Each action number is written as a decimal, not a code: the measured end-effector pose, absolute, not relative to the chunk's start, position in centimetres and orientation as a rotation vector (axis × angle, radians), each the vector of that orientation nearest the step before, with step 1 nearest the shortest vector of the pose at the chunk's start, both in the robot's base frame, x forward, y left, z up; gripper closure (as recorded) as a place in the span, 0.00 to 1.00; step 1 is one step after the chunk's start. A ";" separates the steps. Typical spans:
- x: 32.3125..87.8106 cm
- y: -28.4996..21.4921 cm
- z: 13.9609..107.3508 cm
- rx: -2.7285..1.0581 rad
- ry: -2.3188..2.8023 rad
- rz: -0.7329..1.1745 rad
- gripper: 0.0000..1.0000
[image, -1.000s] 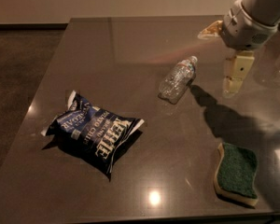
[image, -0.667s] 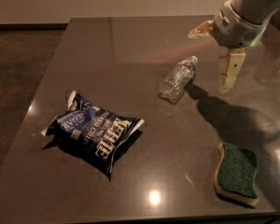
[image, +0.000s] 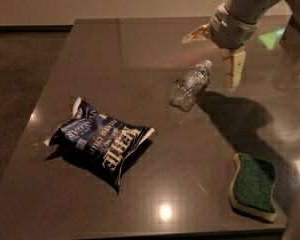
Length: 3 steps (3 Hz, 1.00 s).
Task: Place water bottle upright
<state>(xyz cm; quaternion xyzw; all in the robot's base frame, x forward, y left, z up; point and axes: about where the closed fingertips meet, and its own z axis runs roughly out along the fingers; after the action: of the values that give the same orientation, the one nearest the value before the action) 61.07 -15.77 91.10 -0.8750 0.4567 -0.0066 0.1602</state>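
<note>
The water bottle [image: 191, 84] is a small clear ribbed bottle with a white cap. It lies on its side on the dark table [image: 140, 49], cap pointing to the upper right. My gripper [image: 216, 55] hangs just above and to the right of the bottle's cap end. It is open, with one tan finger [image: 197, 34] pointing left and the other finger [image: 235, 69] pointing down beside the cap. It holds nothing.
A dark blue chip bag [image: 100, 141] lies flat at the front left. A green and yellow sponge [image: 253, 185] lies at the front right, near the table's front edge. My arm's shadow falls on the table right of the bottle.
My gripper has moved left, closer to the bottle's cap end. The bottle, bag and sponge have not moved.
</note>
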 end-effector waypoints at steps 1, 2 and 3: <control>62.5 -14.9 89.9 -2.633 1.143 -0.035 0.00; 63.9 -14.6 88.9 -2.736 1.025 -0.066 0.00; 64.5 -14.3 88.0 -2.807 0.942 -0.083 0.00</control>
<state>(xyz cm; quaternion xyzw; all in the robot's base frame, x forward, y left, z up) 64.46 -14.27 87.98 -0.9438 0.3168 -0.0278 0.0895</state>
